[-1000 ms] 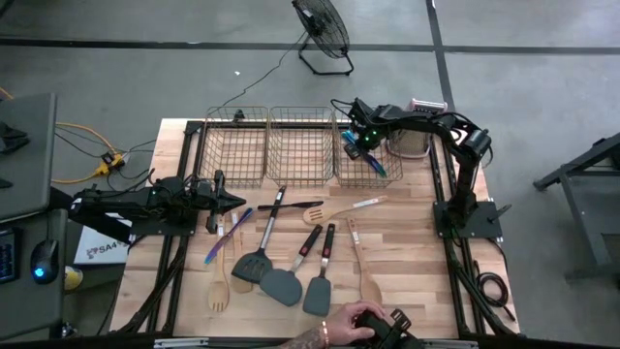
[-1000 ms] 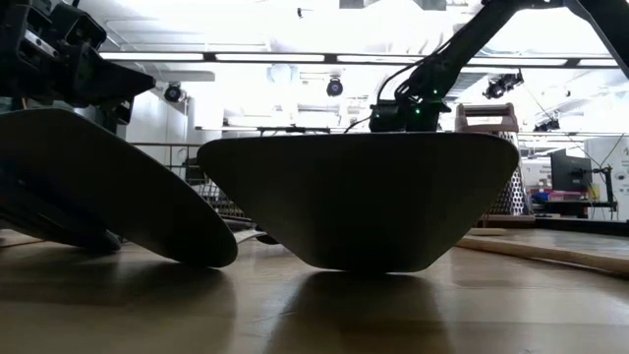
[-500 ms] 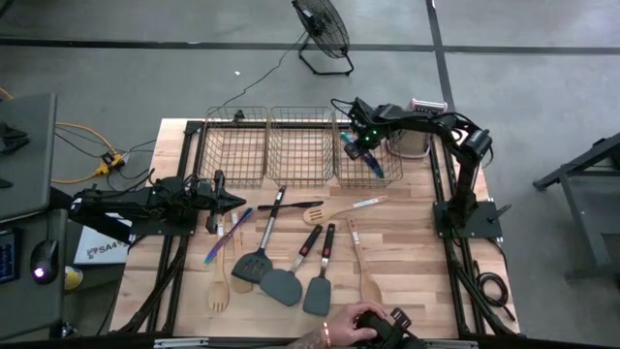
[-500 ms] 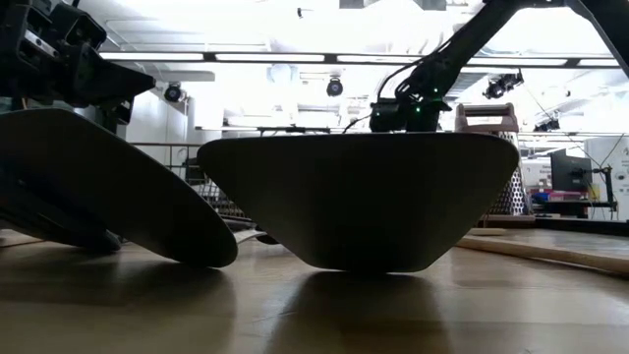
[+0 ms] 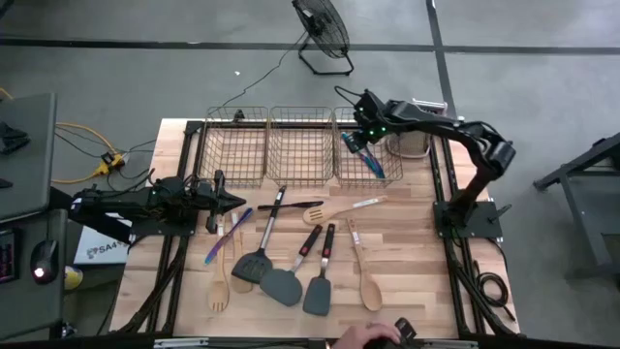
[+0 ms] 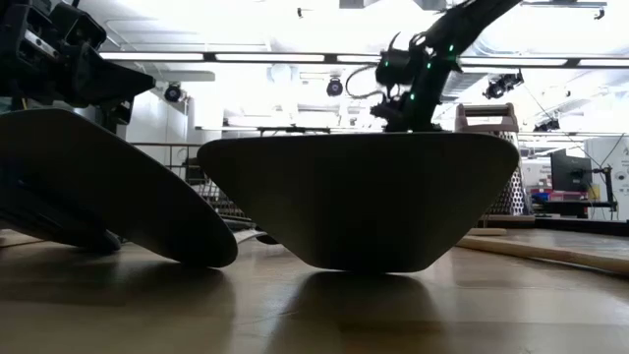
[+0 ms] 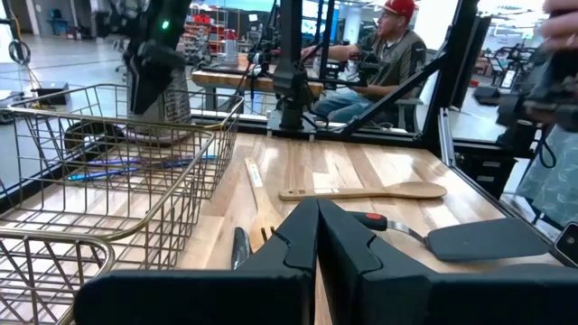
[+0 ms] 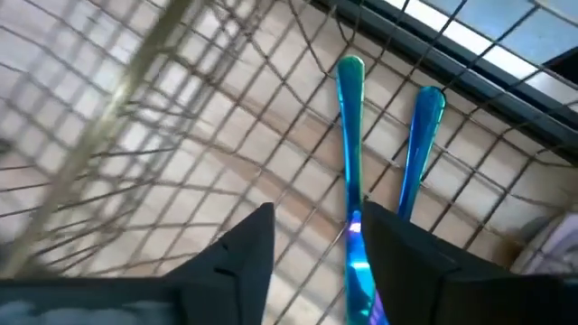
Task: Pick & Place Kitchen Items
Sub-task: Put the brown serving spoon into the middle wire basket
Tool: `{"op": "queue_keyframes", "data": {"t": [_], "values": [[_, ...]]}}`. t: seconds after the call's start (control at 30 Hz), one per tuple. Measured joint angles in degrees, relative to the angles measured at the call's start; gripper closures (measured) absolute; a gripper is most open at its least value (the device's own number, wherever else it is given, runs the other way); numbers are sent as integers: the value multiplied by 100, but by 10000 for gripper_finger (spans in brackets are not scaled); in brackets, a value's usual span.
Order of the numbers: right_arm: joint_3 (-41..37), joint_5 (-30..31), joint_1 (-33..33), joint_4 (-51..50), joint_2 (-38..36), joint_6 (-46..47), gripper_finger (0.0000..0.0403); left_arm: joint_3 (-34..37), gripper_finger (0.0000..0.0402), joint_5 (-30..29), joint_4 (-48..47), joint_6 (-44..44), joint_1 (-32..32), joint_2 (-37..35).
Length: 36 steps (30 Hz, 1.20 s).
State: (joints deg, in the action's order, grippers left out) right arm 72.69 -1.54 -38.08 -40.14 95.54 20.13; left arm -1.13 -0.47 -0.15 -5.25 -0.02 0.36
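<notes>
My right gripper (image 5: 362, 124) is open above the right-hand wire basket (image 5: 387, 179), near its far side, and also shows in the low view (image 6: 408, 98). Two slim blue utensils (image 8: 350, 135) lie on that basket's mesh floor below the fingers and also show in the high view (image 5: 368, 158). My left gripper (image 5: 232, 201) is shut and empty at the table's left, near a blue-purple piece (image 5: 225, 239). Dark grey spatulas (image 5: 283, 284), black-handled tools (image 5: 276, 204) and pale wooden spoons (image 5: 366, 281) lie flat on the table's middle and near part.
Three wire baskets stand in a row along the far edge, the left one (image 5: 215, 167) and the middle one (image 5: 300, 145) beside the right one. A metal grater (image 5: 412, 141) stands to the right of them. A person's hand (image 5: 373, 335) is at the near edge. A spatula head (image 6: 359, 202) fills the low view.
My right gripper has risen from the right basket and gone a little toward the far edge, while the blue utensils stay lying in the basket. The person's hand at the near edge has drawn back toward the edge.
</notes>
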Motion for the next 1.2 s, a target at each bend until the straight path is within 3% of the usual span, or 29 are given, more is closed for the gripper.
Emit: {"op": "queue_keyframes", "data": {"t": [0.27, 0.57, 0.97, 1.2], "values": [[0, 18, 610, -757, -848, 890, 186, 0, 398, -1, -1, 0, -1, -2], [0, 708, 1904, -1897, -1507, 1443, 179, 0, 398, -2, 1, 1, -1, -2], [0, 726, 3869, -2415, -1549, 2860, 179, -1, 398, 0, 1, -1, 1, 0], [0, 718, 4545, -2625, -1290, 4025, 180, 0, 398, -2, 1, 0, -1, -1]]}}
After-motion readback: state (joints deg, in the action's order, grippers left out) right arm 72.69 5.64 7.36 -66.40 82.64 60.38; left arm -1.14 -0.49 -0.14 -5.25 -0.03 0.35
